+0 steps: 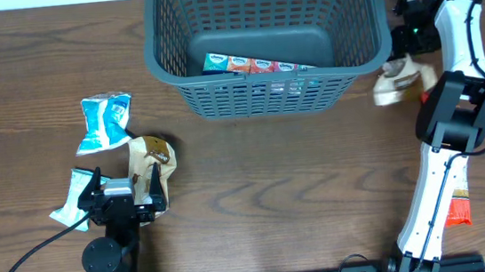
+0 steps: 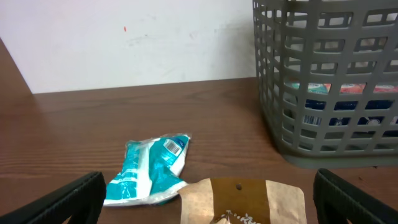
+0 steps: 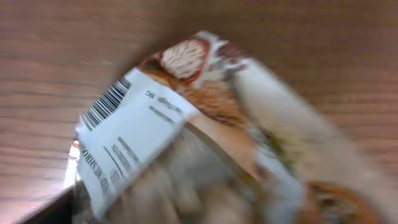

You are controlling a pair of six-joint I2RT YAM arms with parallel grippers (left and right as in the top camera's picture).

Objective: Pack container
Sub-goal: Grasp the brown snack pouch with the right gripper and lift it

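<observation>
The container [image 1: 269, 84], a dark grey lattice basket, stands at the back centre with a colourful packet [image 1: 253, 63] on its bottom; its wall [image 2: 329, 93] fills the right of the left wrist view. My right gripper [image 1: 403, 60] hangs just right of the basket, closing on a beige snack packet [image 1: 401, 82] that fills the blurred right wrist view [image 3: 205, 137] and hides the jaws. At the front left, my left gripper [image 1: 127, 187] stands wide open, its fingers well above a brown paper packet [image 2: 249, 202] lying on the table [image 1: 153, 158].
A blue-and-white packet [image 1: 106, 122] lies left of the brown one, also in the left wrist view [image 2: 149, 168]. Another blue packet [image 1: 72, 199] sits beside the left arm. An orange packet [image 1: 457, 209] lies under the right arm at the front right.
</observation>
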